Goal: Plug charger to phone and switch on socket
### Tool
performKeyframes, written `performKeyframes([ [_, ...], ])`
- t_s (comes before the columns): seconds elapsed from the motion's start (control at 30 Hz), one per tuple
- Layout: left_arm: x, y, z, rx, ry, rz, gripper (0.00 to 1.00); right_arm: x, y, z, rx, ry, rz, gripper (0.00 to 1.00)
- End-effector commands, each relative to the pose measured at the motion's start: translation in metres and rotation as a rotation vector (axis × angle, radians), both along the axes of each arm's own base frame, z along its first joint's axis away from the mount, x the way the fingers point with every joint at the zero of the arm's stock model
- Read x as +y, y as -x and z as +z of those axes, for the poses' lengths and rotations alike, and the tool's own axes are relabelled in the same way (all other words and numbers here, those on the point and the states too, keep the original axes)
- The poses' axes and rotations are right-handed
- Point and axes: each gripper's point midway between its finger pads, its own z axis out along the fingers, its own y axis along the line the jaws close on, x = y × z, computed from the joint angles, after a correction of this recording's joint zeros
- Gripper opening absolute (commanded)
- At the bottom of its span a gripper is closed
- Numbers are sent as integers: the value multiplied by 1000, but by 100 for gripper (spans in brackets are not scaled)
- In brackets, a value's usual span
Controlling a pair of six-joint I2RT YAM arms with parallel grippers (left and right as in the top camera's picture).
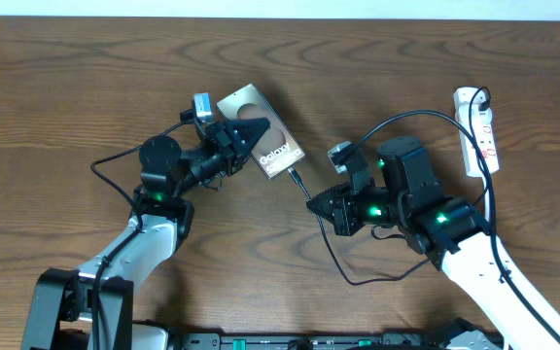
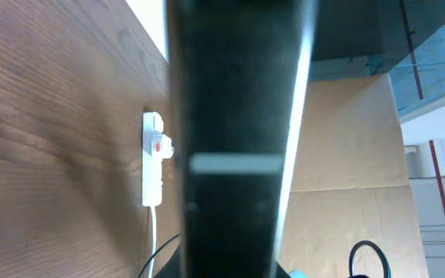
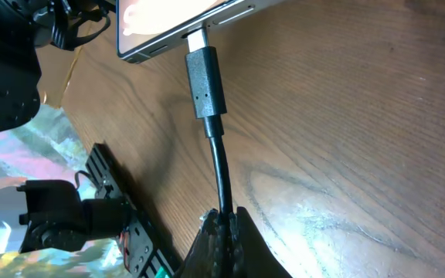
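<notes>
The silvery-grey phone (image 1: 265, 136) with "Galaxy" lettering is held tilted in the air above the table's middle. My left gripper (image 1: 251, 134) is shut on its left edge; in the left wrist view the phone's dark edge (image 2: 234, 139) fills the frame. The black charger cable (image 1: 304, 190) runs from the phone's lower end to my right gripper (image 1: 331, 207), which is shut on it. In the right wrist view the plug tip (image 3: 205, 81) sits at the phone's port (image 3: 194, 31), and the gripper (image 3: 224, 224) pinches the cable below. The white socket strip (image 1: 479, 126) lies at the far right.
The charger cable loops from the right arm up to the socket (image 2: 153, 158), where a black plug (image 1: 481, 97) sits in its end. A loose cable loop (image 1: 358, 272) lies near the front. The left arm's base (image 1: 76, 301) stands at the front left.
</notes>
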Motion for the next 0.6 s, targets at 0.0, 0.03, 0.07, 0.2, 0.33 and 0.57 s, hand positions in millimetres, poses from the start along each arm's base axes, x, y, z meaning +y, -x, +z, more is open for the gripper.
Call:
performKeyframes([
  [0.0, -3, -1, 16, -61, 2, -15, 8, 3, -1, 3, -16, -1, 12, 1],
  [0.03, -3, -1, 16, -61, 2, -14, 8, 3, -1, 3, -15, 0, 12, 1],
  [0.07, -3, -1, 16, -61, 2, -14, 8, 3, -1, 3, -15, 0, 12, 1],
  [0.2, -3, -1, 16, -61, 1, -15, 7, 5, 0, 4, -17, -7, 19, 1],
  [0.33, -3, 0, 16, -61, 1, -15, 8, 12, 4, 7, -33, -15, 43, 1],
  [0.57, -4, 1, 16, -61, 1, -27, 8, 15, 3, 7, -55, -5, 44, 1],
])
